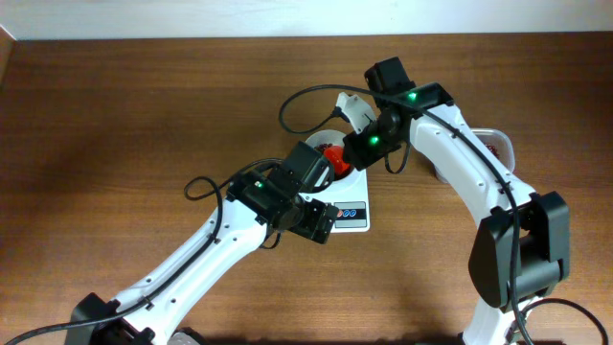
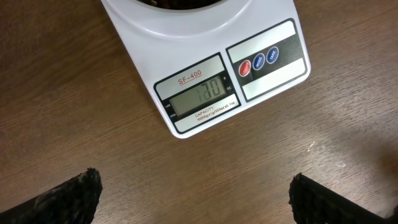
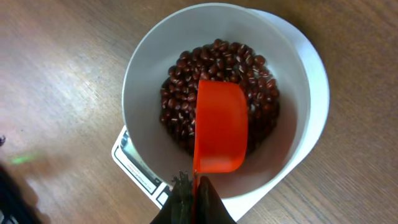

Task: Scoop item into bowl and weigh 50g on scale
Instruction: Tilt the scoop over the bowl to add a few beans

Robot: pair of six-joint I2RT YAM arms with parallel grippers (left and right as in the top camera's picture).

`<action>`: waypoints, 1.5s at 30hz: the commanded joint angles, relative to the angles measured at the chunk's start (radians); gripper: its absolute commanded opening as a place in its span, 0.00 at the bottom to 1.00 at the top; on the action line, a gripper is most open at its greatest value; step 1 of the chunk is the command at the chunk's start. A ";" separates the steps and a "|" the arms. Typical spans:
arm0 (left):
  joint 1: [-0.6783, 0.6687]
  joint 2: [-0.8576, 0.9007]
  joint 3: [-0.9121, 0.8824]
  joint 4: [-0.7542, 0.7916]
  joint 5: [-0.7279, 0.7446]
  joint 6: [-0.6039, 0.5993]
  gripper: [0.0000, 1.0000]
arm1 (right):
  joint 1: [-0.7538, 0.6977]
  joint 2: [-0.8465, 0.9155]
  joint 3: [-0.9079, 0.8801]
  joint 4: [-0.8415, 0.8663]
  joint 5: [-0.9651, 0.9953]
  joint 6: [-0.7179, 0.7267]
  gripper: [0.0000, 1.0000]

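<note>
Scale (image 2: 186, 37) front: red label (image 2: 189, 77) "SF-400" above display (image 2: 199, 98). Display reads "120". Beneath it "CAPACITY"; the rest of the small print is too fine to read.

Brown wooden table (image 2: 74, 93), grain visible, surface level. A white scale (image 2: 205, 68) stands flat on it, just ahead of the left gripper (image 2: 198, 202) and below the right gripper (image 3: 193, 198). A clear plastic container (image 1: 498, 144) rests on the wood to the right of the right gripper, partly hidden.

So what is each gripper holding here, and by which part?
The right gripper is shut on an orange scoop, pinching its handle end; the cup sits over the beans in the bowl. The left gripper is open, holding nothing, by the scale.
</note>
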 commanded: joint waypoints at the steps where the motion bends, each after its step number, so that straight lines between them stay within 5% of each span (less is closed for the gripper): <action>1: -0.003 -0.016 -0.007 0.003 -0.007 -0.005 0.99 | -0.002 0.007 -0.009 -0.002 -0.037 0.007 0.04; 9: -0.003 -0.016 -0.007 0.002 -0.007 -0.005 0.99 | -0.050 0.007 -0.009 0.018 -0.180 0.121 0.04; 22: -0.003 -0.016 -0.007 0.003 -0.007 -0.005 0.99 | -0.213 0.007 -0.009 0.025 -0.570 0.040 0.04; 38: -0.003 -0.016 -0.007 0.003 -0.007 -0.005 0.99 | -0.230 0.007 -0.009 0.022 -0.525 0.040 0.04; 45: -0.003 -0.016 -0.007 0.002 -0.007 -0.005 0.99 | -0.141 0.007 -0.009 0.019 -0.177 0.040 0.04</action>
